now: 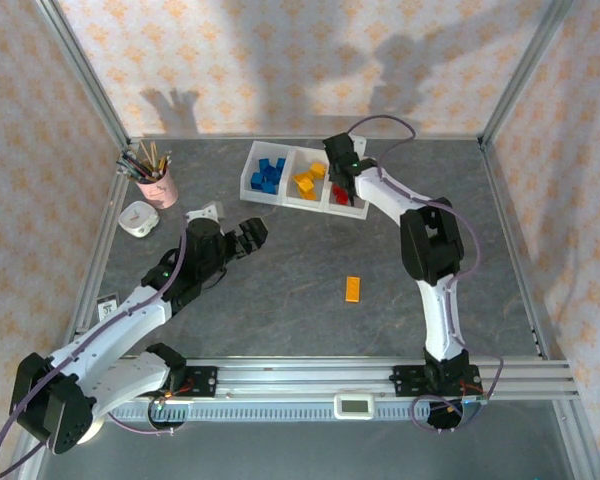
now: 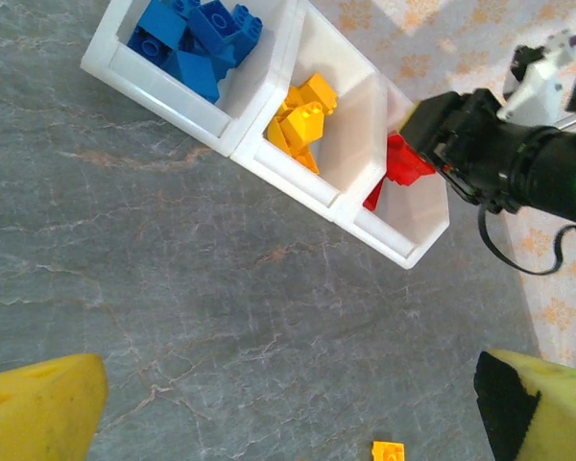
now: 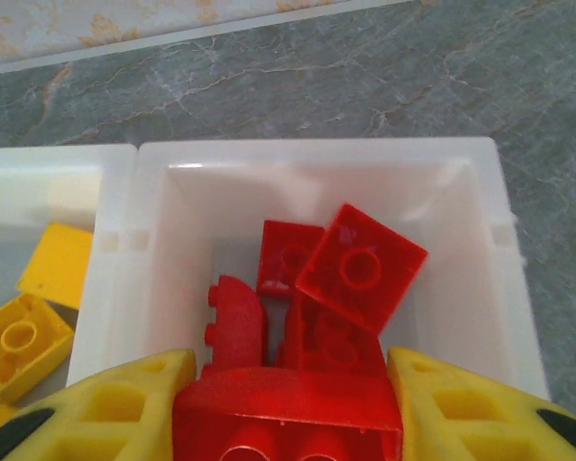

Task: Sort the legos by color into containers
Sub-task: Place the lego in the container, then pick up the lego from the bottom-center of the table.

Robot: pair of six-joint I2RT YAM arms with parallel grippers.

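Three square translucent bins, glossy studded legos

No readable text, labels, brands or numbers, nothing legible on legos or containers

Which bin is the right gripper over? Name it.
The right-end bin, the one holding red bricks; the right gripper holds a red brick above it.

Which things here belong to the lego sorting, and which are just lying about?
Job: three-bin tray; blue legos; yellow legos; red legos; gripped red brick; loose orange brick.
Lying about: pink pencil cup; small white round object.
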